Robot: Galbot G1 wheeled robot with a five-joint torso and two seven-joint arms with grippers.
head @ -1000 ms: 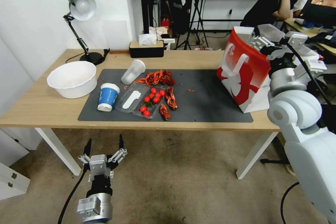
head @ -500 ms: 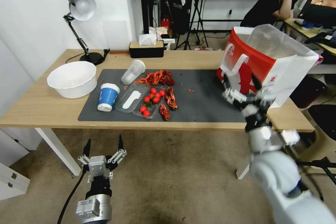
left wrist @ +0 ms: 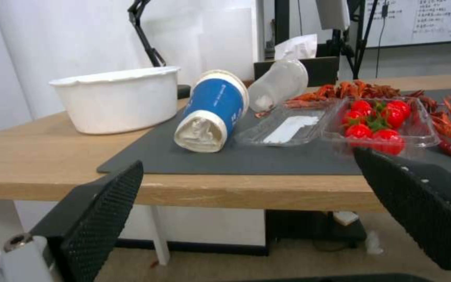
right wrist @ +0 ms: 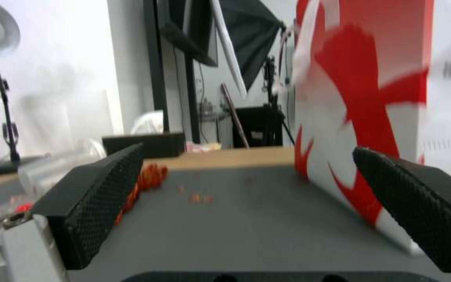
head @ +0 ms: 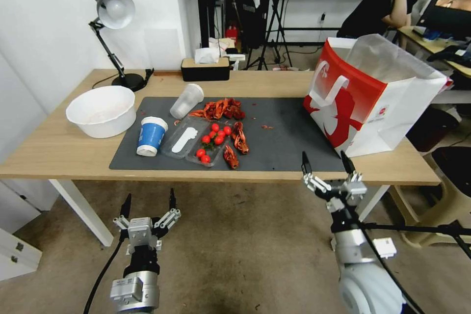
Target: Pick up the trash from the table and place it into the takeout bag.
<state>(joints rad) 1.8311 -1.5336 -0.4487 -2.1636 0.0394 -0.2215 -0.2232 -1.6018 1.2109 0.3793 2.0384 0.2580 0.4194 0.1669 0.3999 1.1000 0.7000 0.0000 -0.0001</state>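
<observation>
Count the litter on the dark grey mat (head: 279, 137) of the table (head: 59, 149): one blue white-lidded cup (head: 150, 135) lying on its side at the mat's 9 o'clock end, and one translucent plastic cup (head: 186, 100) toppled at about 11 o'clock, its long axis running from 7 to 1 o'clock. You also have one clear two-compartment tray (head: 194, 144); the compartment nearer the mat's centre holds roughly ten cherry tomatoes (head: 214, 140), and crayfish shells (head: 221, 108) lie around it. One white bowl (head: 101, 110) sits on bare wood just beyond the mat's 9 o'clock edge. One takeout bag (head: 365, 98) stands upright at 3 o'clock, mouth up. Your two grippers hang below the near table edge: the left gripper (head: 148, 204) and the right gripper (head: 327, 162) both have their fingers spread and carry nothing.
</observation>
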